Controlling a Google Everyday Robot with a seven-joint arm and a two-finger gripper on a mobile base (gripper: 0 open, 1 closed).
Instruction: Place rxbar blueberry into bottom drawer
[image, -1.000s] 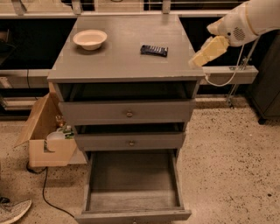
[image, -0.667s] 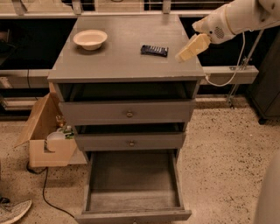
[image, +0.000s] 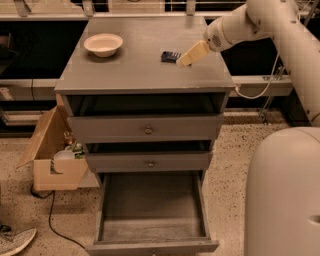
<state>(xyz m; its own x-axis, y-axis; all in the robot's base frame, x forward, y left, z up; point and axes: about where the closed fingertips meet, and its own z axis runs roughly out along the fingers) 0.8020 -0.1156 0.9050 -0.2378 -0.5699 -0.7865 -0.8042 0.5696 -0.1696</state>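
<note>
The rxbar blueberry (image: 170, 56) is a small flat dark bar lying on top of the grey cabinet (image: 140, 75), right of centre. My gripper (image: 184, 60) reaches in from the upper right on its white arm. Its tan tip sits right at the bar's right end and covers part of it. The bottom drawer (image: 152, 215) is pulled out below, a wide shallow tray with a bare grey floor.
A cream round bowl (image: 103, 44) sits at the top's left. Two knobbed drawers (image: 148, 131) stand above the open one. A cardboard box (image: 52, 155) with items stands on the floor at left. My white base (image: 285, 195) fills the lower right.
My gripper has swung left from beyond the cabinet's right edge, over the top and down to the bar's right end. The view has not moved.
</note>
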